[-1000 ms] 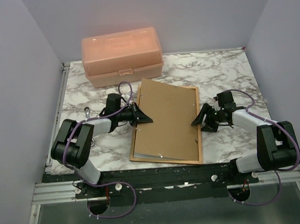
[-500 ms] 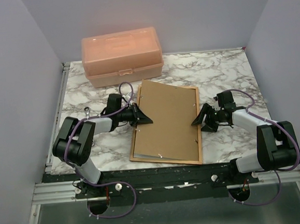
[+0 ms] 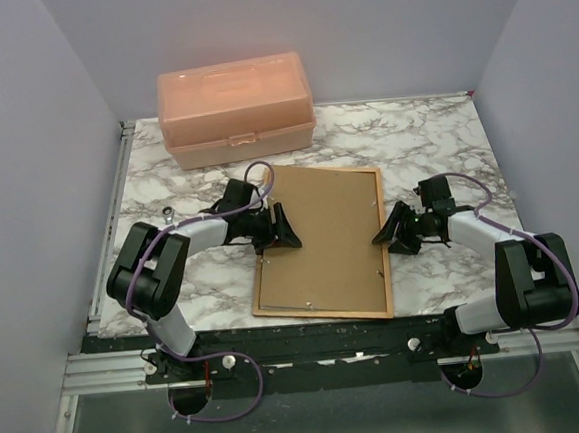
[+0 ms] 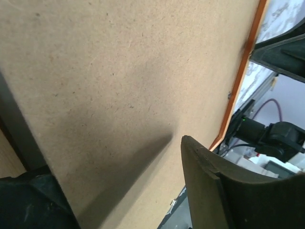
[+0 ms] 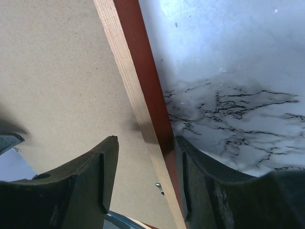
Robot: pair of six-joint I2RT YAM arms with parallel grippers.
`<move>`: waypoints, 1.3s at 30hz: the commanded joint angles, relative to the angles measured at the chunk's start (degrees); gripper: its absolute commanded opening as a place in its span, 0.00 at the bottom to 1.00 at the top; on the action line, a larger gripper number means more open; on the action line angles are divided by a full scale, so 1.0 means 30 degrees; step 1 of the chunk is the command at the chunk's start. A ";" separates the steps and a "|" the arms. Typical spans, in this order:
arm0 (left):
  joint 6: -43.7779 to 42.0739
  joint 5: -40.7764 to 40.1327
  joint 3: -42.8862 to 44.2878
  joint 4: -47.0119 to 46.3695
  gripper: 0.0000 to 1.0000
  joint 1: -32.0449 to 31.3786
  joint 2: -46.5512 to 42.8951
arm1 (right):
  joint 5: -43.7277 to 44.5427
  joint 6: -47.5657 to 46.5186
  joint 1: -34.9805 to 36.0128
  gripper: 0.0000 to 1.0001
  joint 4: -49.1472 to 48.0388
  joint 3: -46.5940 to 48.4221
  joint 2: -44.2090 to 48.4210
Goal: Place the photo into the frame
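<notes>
Top external view: the left end effector (image 3: 282,227) has let go, jaws now wide, over the backing board (image 3: 325,264). The frame (image 3: 322,315) lies back-up at lower centre, squarer. The right end effector (image 3: 381,231) straddles its right rail, jaws apart. The photo is unseen, probably beneath the board.

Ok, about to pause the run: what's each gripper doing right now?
Left gripper: open, over the backing board, holding nothing.
Right gripper: open, astride the frame at its right edge, not clamped.
</notes>
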State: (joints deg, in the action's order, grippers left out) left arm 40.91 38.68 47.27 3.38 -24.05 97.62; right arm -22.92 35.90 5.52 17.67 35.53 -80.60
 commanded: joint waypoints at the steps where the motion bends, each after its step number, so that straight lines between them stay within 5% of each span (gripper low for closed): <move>1: -0.1866 -0.2384 0.1348 0.3239 0.66 -0.0872 0.0193 | 0.2186 -0.0681 0.0065 0.55 0.0394 -0.0360 -0.0658; 12: -0.2871 -0.5308 0.4049 0.7289 0.73 -0.2590 0.1186 | 0.4435 -0.0334 0.1205 0.36 0.0638 -0.0012 -0.1948; 19: -0.3190 -0.6951 0.4911 0.8908 0.77 -0.3045 0.1089 | 0.6726 0.0292 0.2290 0.13 0.1391 0.0596 -0.2937; 31: -0.3996 -1.0529 0.6085 1.1703 0.98 -0.3208 0.0324 | 0.8255 0.0854 0.2490 0.06 0.1800 0.0746 -0.3288; 39: -0.3756 -1.3180 0.6349 1.2822 0.98 -0.3334 -0.0448 | 0.8331 0.0897 0.2510 0.04 0.1866 0.0726 -0.2819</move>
State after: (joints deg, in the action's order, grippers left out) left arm 30.68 8.27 65.21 35.77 -33.98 99.04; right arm -7.79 37.67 12.71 23.55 41.04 -84.49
